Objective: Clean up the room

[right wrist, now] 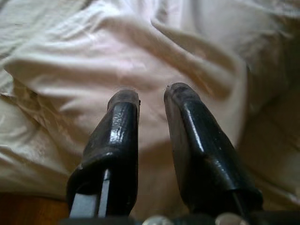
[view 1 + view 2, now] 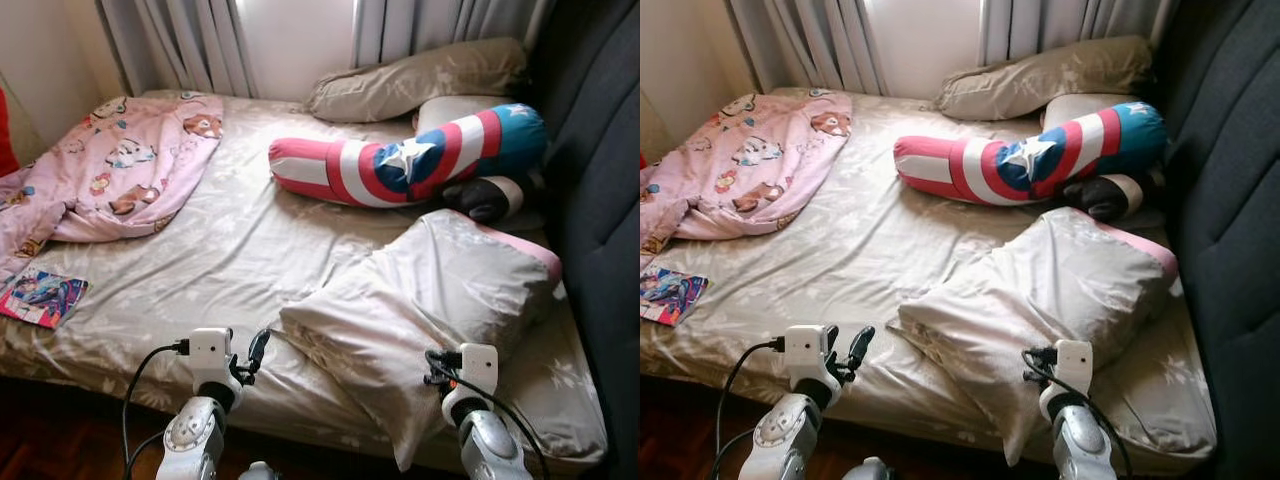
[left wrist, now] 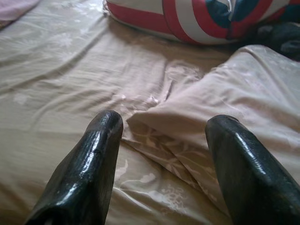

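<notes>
Pillows lie all over the bed (image 2: 200, 250). From the head camera I count four: a big crooked pillow (image 2: 420, 310) near the front edge, a long striped pillow (image 2: 400, 160) with a star, a pale pillow partly hidden behind it, and a flat tan pillow (image 2: 420, 75) up by the curtains (image 2: 190, 45). There is one pink blanket (image 2: 110, 165) bunched in the far left corner and one comic book (image 2: 40, 295) near the left edge. I think the big pillow needs to go up to the head of the bed, because it sits slanted with its corner hanging off.

In the left wrist view, the left end effector (image 3: 164, 140) is spread wide and holds nothing. It points at the pillow's near corner, likely so it can pinch that corner.

In the right wrist view, the right end effector (image 1: 151, 101) has its two fingers close with a thin gap, gripping nothing. It hovers just over the pillow's cloth, maybe to take the other side.
</notes>
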